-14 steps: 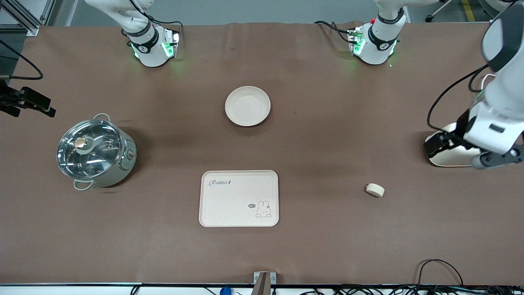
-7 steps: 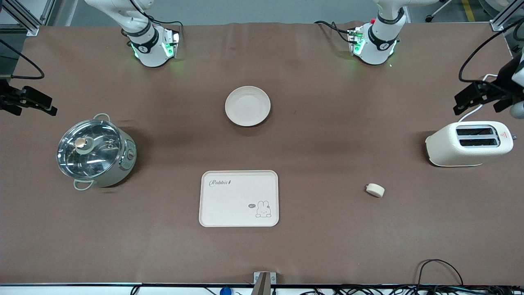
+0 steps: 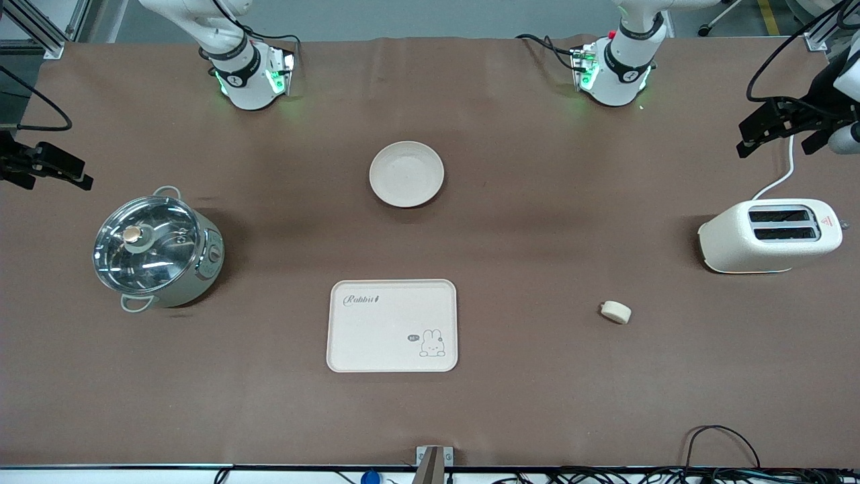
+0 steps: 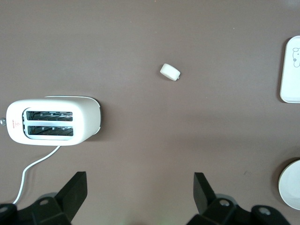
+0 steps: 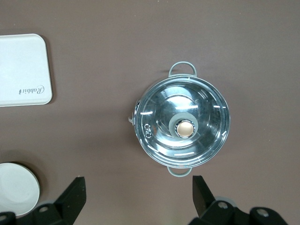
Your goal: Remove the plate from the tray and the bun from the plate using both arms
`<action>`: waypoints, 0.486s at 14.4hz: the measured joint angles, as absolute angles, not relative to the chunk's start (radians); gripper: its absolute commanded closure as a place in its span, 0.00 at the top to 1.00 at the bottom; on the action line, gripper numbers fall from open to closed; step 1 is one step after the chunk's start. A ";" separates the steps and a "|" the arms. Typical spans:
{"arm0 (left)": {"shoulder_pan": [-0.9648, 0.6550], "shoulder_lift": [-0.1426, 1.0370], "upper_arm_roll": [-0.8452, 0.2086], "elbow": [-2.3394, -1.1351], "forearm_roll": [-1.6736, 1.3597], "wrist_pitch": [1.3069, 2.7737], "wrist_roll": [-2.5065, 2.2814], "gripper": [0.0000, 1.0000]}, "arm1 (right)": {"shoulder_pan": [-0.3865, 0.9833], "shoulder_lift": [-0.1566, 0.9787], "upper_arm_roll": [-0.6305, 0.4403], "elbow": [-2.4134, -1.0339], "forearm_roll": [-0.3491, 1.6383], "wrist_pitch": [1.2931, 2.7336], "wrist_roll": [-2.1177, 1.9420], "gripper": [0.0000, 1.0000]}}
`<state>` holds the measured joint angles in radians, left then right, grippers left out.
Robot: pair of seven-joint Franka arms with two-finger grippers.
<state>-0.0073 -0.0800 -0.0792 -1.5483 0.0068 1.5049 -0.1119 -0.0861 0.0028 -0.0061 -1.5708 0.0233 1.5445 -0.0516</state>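
The round cream plate (image 3: 406,173) lies on the brown table between the two arm bases; its edge also shows in the left wrist view (image 4: 290,185) and the right wrist view (image 5: 16,187). The small pale bun (image 3: 615,311) lies on the table, nearer to the front camera than the toaster; it also shows in the left wrist view (image 4: 170,71). My left gripper (image 3: 774,140) is open and empty, up over the toaster's cable at the left arm's end (image 4: 139,192). My right gripper (image 3: 50,176) (image 5: 138,194) is open and empty, up over the table's edge beside the pot.
A cream tray with a rabbit drawing (image 3: 392,325) lies nearer to the front camera than the plate. A lidded steel pot (image 3: 156,250) stands at the right arm's end. A cream toaster (image 3: 769,235) with a white cable stands at the left arm's end.
My left arm has lifted away from over the toaster, which now shows whole, and drawn back toward the table's edge. The right arm has barely moved.
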 measured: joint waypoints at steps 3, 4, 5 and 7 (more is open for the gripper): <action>-0.011 -0.081 -0.085 -1.550 0.007 1.504 -0.112 1.00 | -0.086 0.003 -0.006 -1.571 0.023 1.544 -0.052 1.00; -0.012 -0.081 -0.086 -1.551 0.007 1.501 -0.112 1.00 | -0.086 0.003 -0.006 -1.571 0.023 1.544 -0.052 1.00; -0.014 -0.081 -0.088 -1.552 0.009 1.496 -0.112 1.00 | -0.086 0.003 -0.006 -1.571 0.023 1.544 -0.052 1.00; -0.017 -0.081 -0.102 -1.554 0.023 1.491 -0.112 1.00 | -0.086 0.003 -0.006 -1.571 0.023 1.545 -0.052 1.00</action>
